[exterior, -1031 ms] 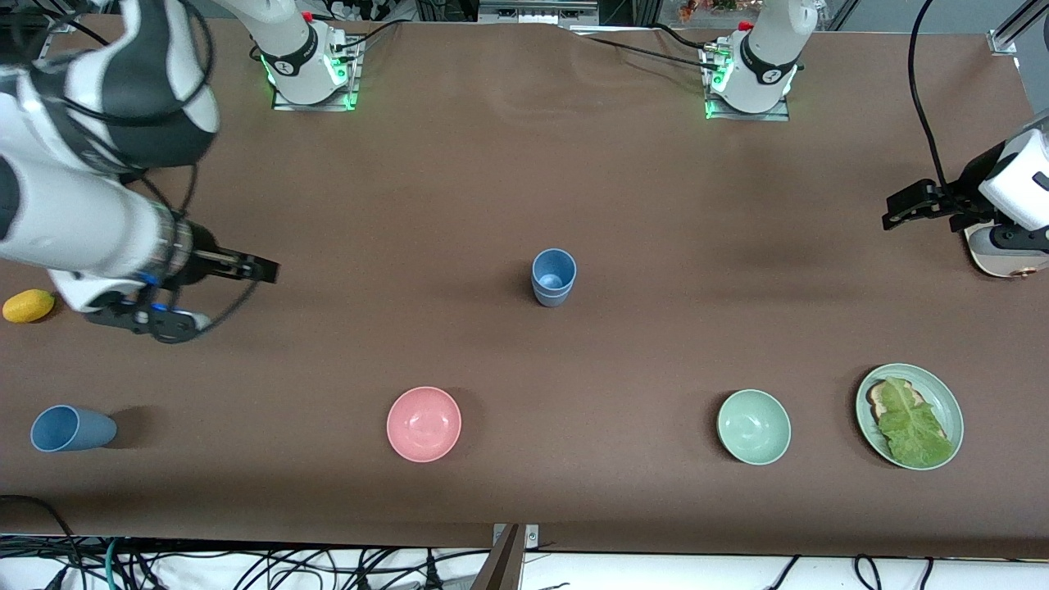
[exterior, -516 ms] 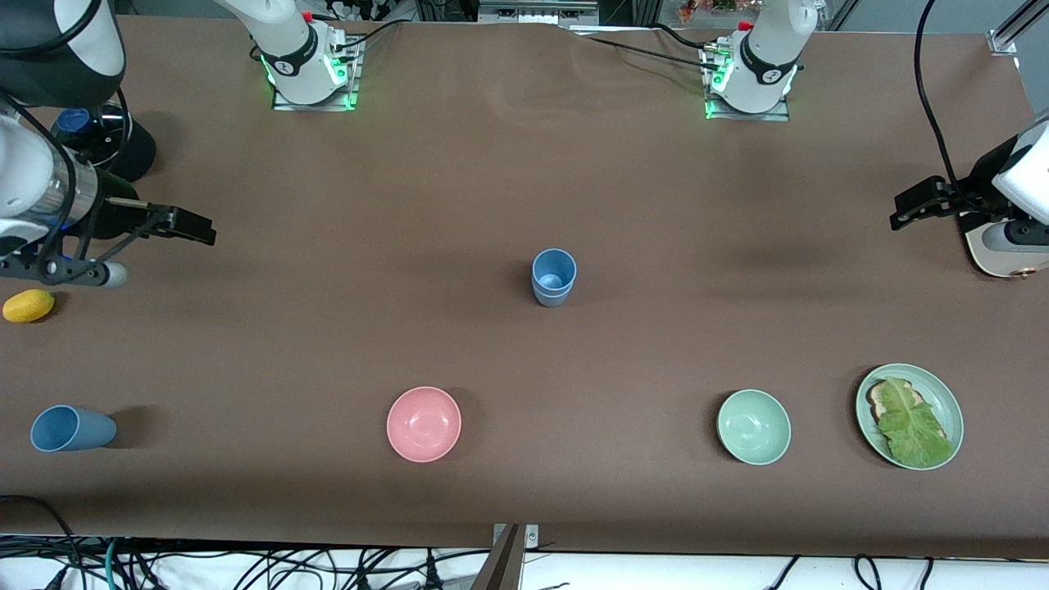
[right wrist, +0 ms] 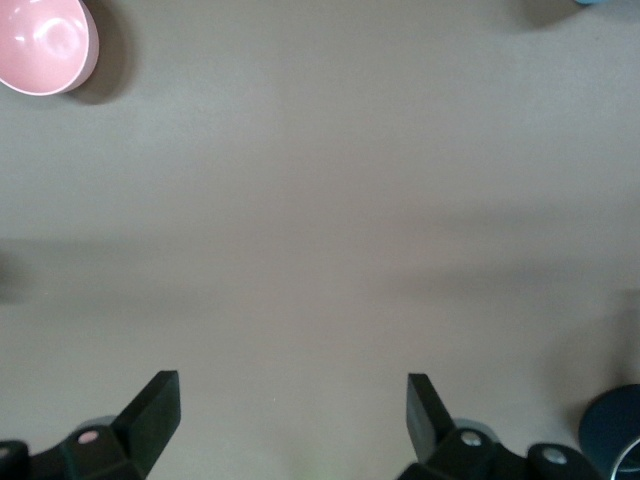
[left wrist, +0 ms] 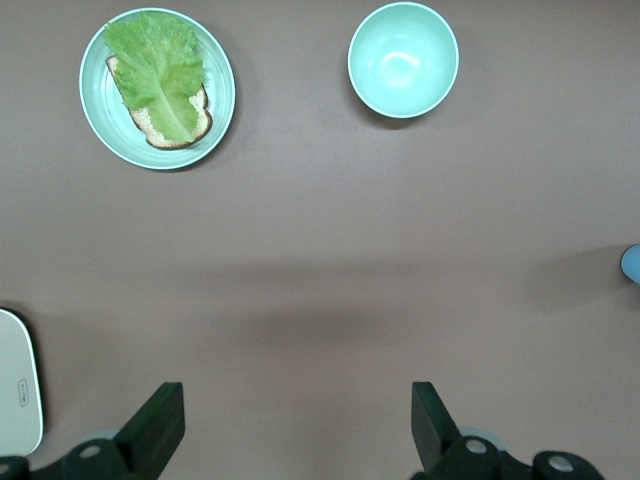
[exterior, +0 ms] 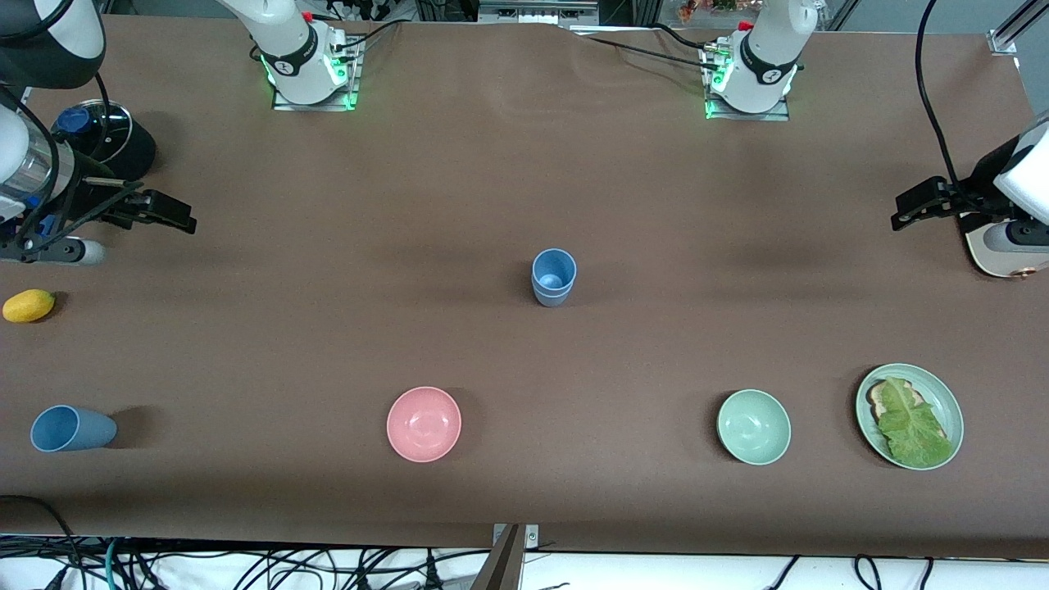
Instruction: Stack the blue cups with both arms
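Two blue cups (exterior: 554,277) stand nested upright at the table's middle, a slate-blue one around a brighter one; the stack's edge shows in the left wrist view (left wrist: 632,263). A third blue cup (exterior: 72,428) lies on its side near the front edge at the right arm's end; a sliver of it shows in the right wrist view (right wrist: 598,2). My right gripper (exterior: 174,215) (right wrist: 290,408) is open and empty over bare cloth at that end. My left gripper (exterior: 908,206) (left wrist: 297,420) is open and empty over the table at the left arm's end.
A pink bowl (exterior: 424,424), a mint-green bowl (exterior: 753,426) and a green plate (exterior: 942,401) with bread and lettuce stand along the front edge. A lemon (exterior: 29,305) and a black lidded pot (exterior: 102,139) are by the right gripper. A white device (exterior: 1004,250) lies by the left gripper.
My right arm has drawn back from the table's middle toward its own end, away from the front camera. My left gripper shifted slightly outward. The cups have not moved.
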Available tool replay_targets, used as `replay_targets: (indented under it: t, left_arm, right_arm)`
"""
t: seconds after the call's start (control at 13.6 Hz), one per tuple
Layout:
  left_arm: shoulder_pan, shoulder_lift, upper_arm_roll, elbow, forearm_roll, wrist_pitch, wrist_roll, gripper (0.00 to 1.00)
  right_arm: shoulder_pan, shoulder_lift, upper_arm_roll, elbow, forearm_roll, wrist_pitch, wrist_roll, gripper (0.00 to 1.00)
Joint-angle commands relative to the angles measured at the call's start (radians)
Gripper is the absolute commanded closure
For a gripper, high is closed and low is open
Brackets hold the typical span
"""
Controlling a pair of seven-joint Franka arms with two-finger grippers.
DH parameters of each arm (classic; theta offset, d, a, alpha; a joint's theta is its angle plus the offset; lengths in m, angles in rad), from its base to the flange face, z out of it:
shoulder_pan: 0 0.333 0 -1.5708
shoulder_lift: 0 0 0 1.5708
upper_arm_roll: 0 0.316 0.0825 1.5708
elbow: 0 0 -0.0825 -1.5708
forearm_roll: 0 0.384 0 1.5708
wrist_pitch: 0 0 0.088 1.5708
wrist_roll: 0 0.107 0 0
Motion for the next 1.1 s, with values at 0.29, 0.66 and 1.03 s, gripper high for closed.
replay_targets:
  t: [0.29, 0.66, 1.03]
  left_arm:
    - [0.033, 0.008, 0.014, 0.028, -0.039, -0.003, 0.029, 0.00]
    - [0.030, 0.010, 0.007, 0.052, -0.031, -0.003, 0.028, 0.00]
    - [0.025, 0.011, 0.007, 0.051, -0.029, 0.027, 0.028, 0.00]
  right_arm:
    - [-0.016, -0.007, 0.020, 0.012, -0.047, 0.006, -0.011, 0.00]
    - [-0.025, -0.009, 0.014, 0.092, -0.050, -0.015, -0.008, 0.00]
    - [-0.019, -0.007, 0.016, 0.094, -0.053, -0.013, -0.001, 0.00]
